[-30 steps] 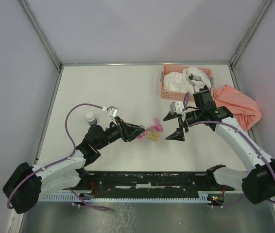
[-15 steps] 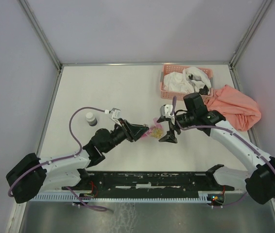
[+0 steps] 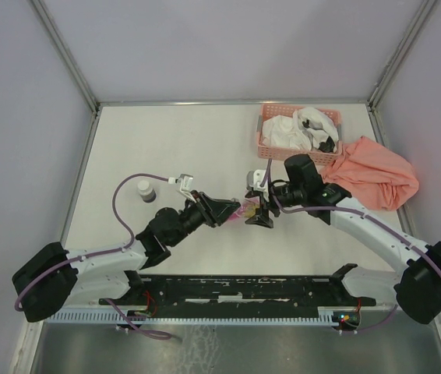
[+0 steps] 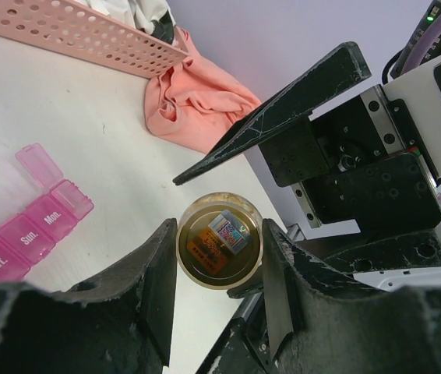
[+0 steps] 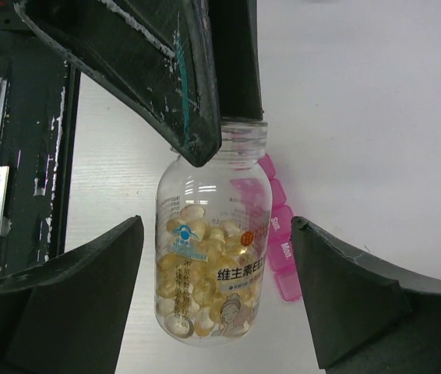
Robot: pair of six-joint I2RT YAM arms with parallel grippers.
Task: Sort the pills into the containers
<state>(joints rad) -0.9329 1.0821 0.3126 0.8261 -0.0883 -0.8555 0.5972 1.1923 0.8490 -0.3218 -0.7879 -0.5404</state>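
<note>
While the left gripper (image 3: pixel 234 209) is clamped on a clear pill bottle (image 5: pixel 213 257) at its neck and shoulder, the right gripper (image 3: pixel 258 207) faces it from the opposite side. Its jaws are spread wide, one finger on each side of the bottle's body, and a strip of the white surface (image 3: pixel 174 148) shows between each finger and the plastic. The bottle is about half full of yellow softgel capsules (image 5: pixel 197 276), which lie heaped toward its base. It carries a printed label with Chinese characters and a small drawn face. Seen from the left wrist, the bottle appears end-on as an amber disc, with the two left fingers pressed against its sides. The magenta pill organizer (image 4: pixel 26 238) lies flat on the surface close by the bottle. In the left wrist view its compartments read Sat., Sun. and Mon., and a paler pink flap near the far end of the strip looks like a raised lid. In the right wrist view the strip is partly hidden behind the bottle and sticks out to one side of it. From above, only a sliver of pink shows between the two grippers. Toward the far right of the surface sits a salmon lattice basket (image 3: pixel 263 144) holding white fabric (image 3: pixel 306 125), with an orange-pink cloth (image 3: pixel 376 175) bunched just beside it. A small capped bottle (image 3: pixel 146 189) stands alone on the left, well apart from the grippers.
</note>
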